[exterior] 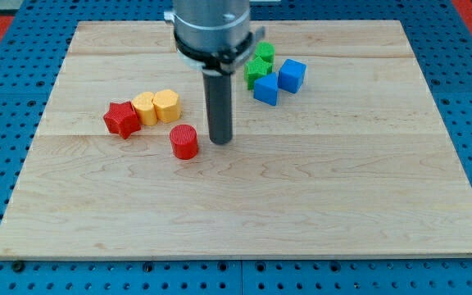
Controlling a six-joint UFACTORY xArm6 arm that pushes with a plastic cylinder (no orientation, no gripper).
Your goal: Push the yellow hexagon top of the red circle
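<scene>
My tip point(220, 141) is resting on the wooden board point(301, 213) just to the view's right of the red circle point(184, 142), with a narrow gap showing between the two, so it is not touching that block. There is no hand here to spread, press together or pinch; the arm is ending in a plain dark rod point(218, 106) that is hanging straight down from a grey cylindrical mount point(213, 29) at the view's top. The yellow hexagon point(167, 106) is sitting up and to the view's left of the red circle, a little apart from it, and is lying well clear of my tip. It is pressing against a second yellow block point(145, 108), whose shape I cannot make out, and that one is touching a red star point(121, 120) at the left end of the row. Toward the view's upper right, two green blocks point(260, 64) and a blue cube and a blue triangle are clustering together, near the rod but behind it.
</scene>
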